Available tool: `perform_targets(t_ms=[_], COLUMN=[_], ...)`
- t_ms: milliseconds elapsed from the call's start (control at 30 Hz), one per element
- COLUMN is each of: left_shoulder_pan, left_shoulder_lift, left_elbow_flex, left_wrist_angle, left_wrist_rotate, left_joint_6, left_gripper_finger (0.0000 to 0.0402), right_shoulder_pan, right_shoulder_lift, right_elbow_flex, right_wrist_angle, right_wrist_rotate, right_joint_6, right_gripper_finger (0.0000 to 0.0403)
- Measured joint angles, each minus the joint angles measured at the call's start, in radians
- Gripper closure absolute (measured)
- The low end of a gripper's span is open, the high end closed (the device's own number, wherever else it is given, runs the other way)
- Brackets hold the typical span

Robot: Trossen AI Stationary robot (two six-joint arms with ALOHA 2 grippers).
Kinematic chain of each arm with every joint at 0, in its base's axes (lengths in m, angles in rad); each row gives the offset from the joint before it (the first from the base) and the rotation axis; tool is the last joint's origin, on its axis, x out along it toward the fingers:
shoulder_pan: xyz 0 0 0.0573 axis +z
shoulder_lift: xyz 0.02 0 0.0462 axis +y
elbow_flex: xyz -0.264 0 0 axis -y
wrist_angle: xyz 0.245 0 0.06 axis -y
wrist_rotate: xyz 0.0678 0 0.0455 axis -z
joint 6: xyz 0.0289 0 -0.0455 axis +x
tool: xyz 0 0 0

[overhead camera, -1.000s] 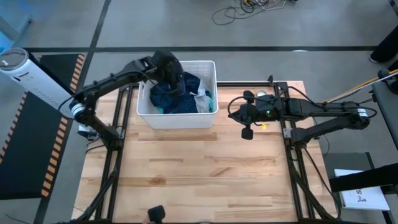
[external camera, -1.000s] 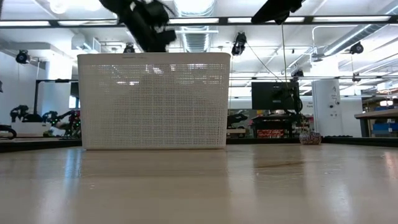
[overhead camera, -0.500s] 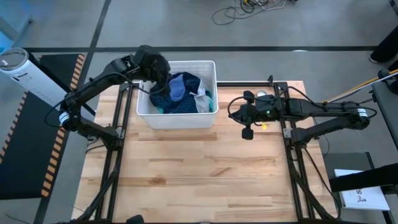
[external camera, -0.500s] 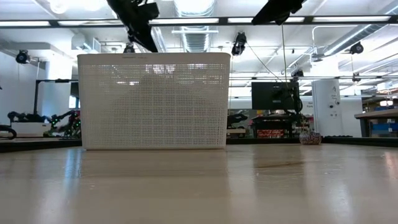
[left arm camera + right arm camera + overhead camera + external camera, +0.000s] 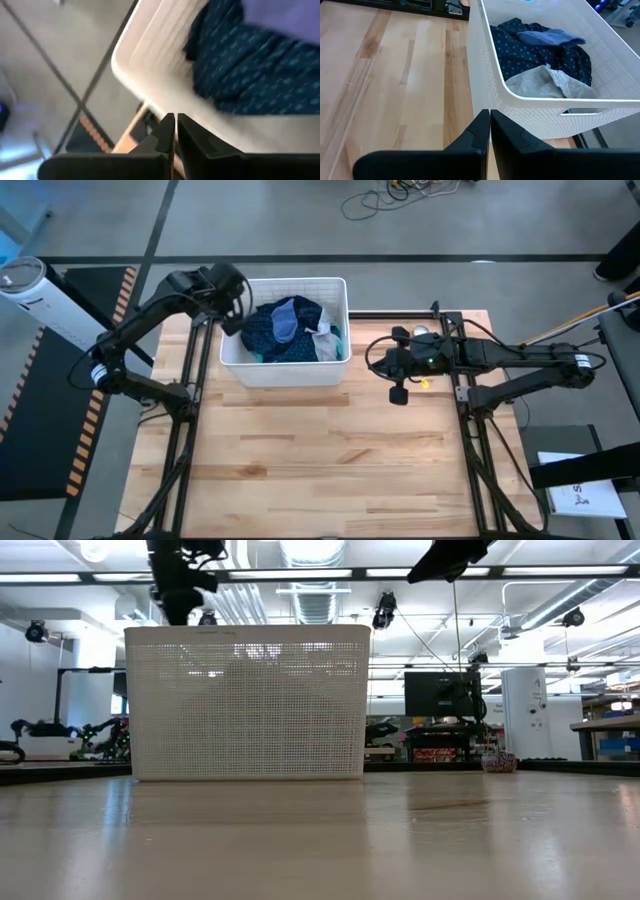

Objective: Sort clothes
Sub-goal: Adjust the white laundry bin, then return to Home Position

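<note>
The clothes lie heaped in a white plastic basket (image 5: 284,370) at the table's far left: a dark navy patterned garment (image 5: 262,332), a blue-purple piece (image 5: 285,318) on top of it, a grey one (image 5: 324,340) and a strip of teal (image 5: 341,340). My left gripper (image 5: 232,302) is shut and empty, above the basket's left rim (image 5: 150,65). My right gripper (image 5: 371,360) is shut and empty, hovering right of the basket. The right wrist view shows the navy garment (image 5: 530,55), the blue-purple piece (image 5: 550,36) and the grey one (image 5: 545,82).
In the low view the basket (image 5: 250,700) stands on the table, with my left arm (image 5: 178,580) above its left corner. Bare wooden tabletop (image 5: 320,450) stretches in front of the basket to the near edge. Dark frame rails (image 5: 190,380) run along both sides of the table.
My left gripper has moved from over the clothes in the basket toward the table's left edge, and now stands over the basket's left rim. The blue-purple piece, hidden under the gripper before, now shows on top of the heap.
</note>
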Motion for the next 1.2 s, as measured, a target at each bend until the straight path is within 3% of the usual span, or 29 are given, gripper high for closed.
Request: perform_targets(t_ms=[300,533,833,1033,1133,1200], left_shoulder_pan=[0.077,0.085,0.082,0.080,0.069,0.062], left_shoulder_lift=[0.005,0.005,0.009,0.000,-0.070,-0.145], left_elbow_flex=[-0.041,-0.179,-0.259,-0.252,-0.245,-0.255], left_wrist_angle=[-0.058,0.051,0.298,0.333,0.388,0.478], left_wrist_rotate=[-0.005,0.073,0.351,0.361,0.372,0.447], left_joint_6=[-0.076,-0.047,-0.030,-0.019,-0.004,-0.001], left_gripper_finger=[0.0401,0.0401,0.0401,0.0401,0.0401,0.0401], right_shoulder_pan=[0.000,0.000,0.000,-0.001,0.008,0.019], right_shoulder_lift=[0.000,0.000,-0.003,-0.013,-0.041,-0.070], right_elbow_flex=[0.000,0.000,0.000,0.000,-0.011,-0.034], right_wrist_angle=[-0.027,-0.052,-0.062,-0.067,-0.036,0.008], right_wrist_rotate=[0.000,0.000,0.000,0.004,0.006,0.003], right_joint_6=[0.000,0.000,-0.002,-0.036,-0.091,-0.128], right_gripper_finger=[0.0403,0.0403,0.0403,0.0403,0.0403,0.0403])
